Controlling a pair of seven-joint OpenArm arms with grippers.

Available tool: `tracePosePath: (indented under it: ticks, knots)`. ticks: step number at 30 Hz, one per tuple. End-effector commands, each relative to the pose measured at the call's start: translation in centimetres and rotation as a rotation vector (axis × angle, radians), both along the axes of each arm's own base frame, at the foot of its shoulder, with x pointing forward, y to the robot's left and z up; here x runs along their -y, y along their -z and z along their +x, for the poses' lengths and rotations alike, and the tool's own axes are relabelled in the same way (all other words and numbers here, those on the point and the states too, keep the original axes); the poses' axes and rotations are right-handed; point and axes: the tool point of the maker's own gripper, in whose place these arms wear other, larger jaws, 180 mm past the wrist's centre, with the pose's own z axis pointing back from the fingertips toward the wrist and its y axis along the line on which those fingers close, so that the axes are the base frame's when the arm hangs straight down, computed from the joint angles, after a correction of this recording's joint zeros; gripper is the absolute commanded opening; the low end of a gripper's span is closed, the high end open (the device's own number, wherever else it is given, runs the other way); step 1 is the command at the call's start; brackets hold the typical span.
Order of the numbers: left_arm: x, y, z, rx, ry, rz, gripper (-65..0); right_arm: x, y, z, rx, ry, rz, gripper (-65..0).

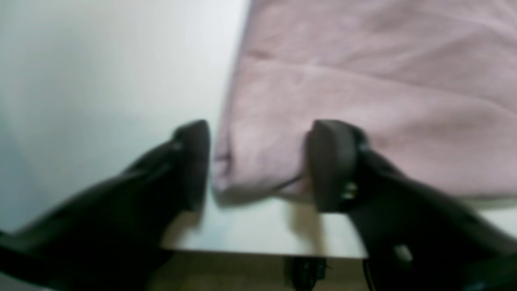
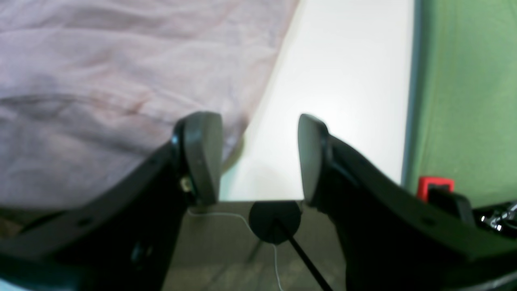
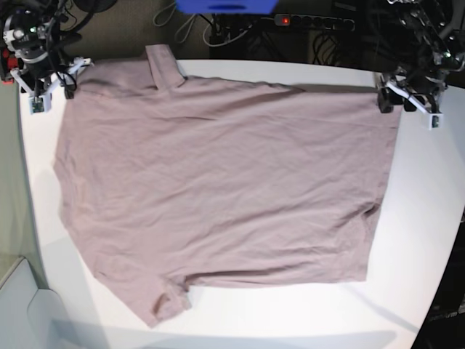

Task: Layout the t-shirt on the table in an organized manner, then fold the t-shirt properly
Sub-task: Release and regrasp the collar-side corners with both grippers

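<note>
Left end effector [image 1: 258, 165] spread apart, straddling one far corner of the t-shirt [image 3: 218, 189], cloth between the pads but not pinched. Right end effector [image 2: 260, 157] also spread, at the other far corner, one pad over the fabric edge, the other over bare bench [image 3: 429, 218]; nothing gripped. Mauve tee spread nearly flat across the white bench, mild wrinkles, one sleeve toward the near edge, another at the far edge. Probably light, limp, prone to sagging and dragging when lifted. Best taken at corners or hem, both sides together, pinching fully through the layers.
</note>
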Motion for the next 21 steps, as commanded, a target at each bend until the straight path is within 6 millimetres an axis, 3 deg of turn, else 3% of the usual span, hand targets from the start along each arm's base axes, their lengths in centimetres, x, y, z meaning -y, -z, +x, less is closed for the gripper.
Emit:
tracePosePath:
  ticks: [1,4,8,14,21]
  knots:
    - [-0.4,-0.3,0.0,0.000,0.000,0.014,-36.7,-0.1,-0.5,0.0,0.024,0.003,-0.002,-34.4]
    - [-0.1,-0.4,0.3,0.007,0.005,0.010,-49.8,-1.3,-0.1,-0.4,0.028,0.030,0.037,-34.4]
    - [0.2,-0.3,0.4,0.009,0.005,0.002,-54.6,-2.7,0.6,-1.4,0.010,0.042,0.072,-34.4]
    - [0.2,-0.3,0.4,0.009,0.004,0.000,-65.0,-3.1,1.1,-1.7,0.001,0.055,0.090,-34.4]
    - [0.3,-0.2,0.3,0.007,0.004,-0.001,-64.7,-3.3,1.5,-2.6,-0.022,0.056,0.096,-34.4]
